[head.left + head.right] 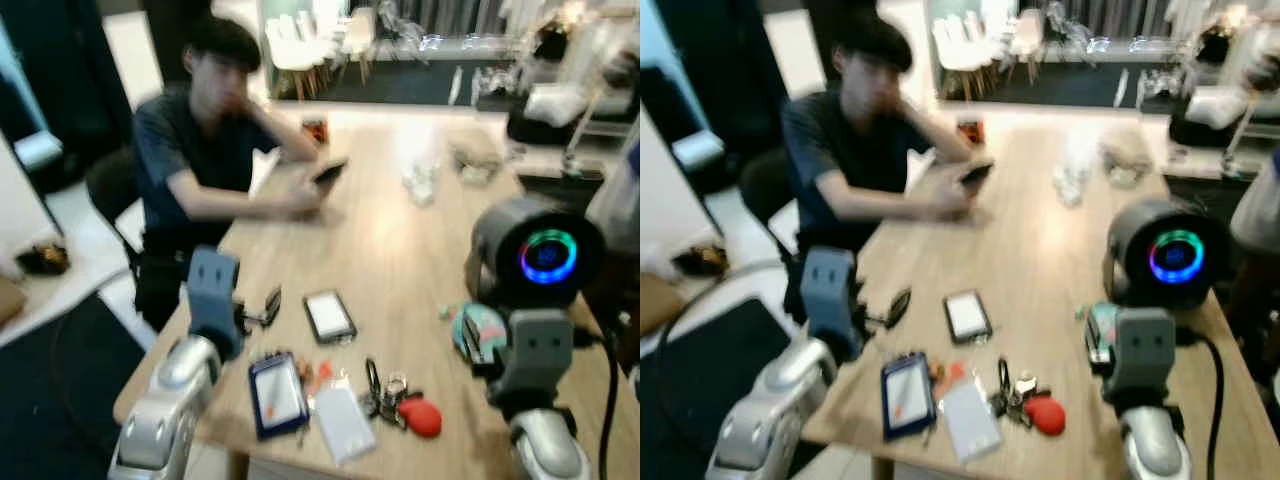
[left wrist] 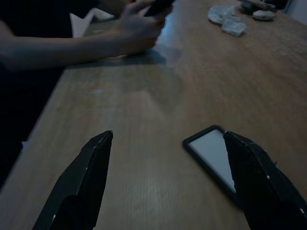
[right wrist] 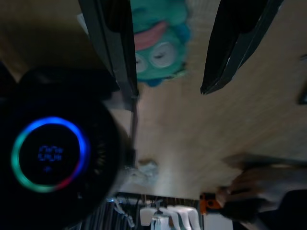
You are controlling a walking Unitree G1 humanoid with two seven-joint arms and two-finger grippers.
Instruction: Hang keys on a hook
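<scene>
Both eye views are soft with motion blur. Bright glare washes the far end of the table [image 1: 400, 240], beyond the person [image 1: 200, 150]. The left wrist view is dim and bluish, the person's arm throwing a faint shadow on the table. The right wrist view is dark; the speaker [image 3: 50, 153] ring glows blue-green.

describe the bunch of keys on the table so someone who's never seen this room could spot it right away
On the long wooden table, look at the near edge, between the left end effector and the right end effector. The keys lie just right of a white card and below a black-framed white card holder. Unlike the flat cards beside them, they are a dark metal tangle with a bright red fob.
</scene>
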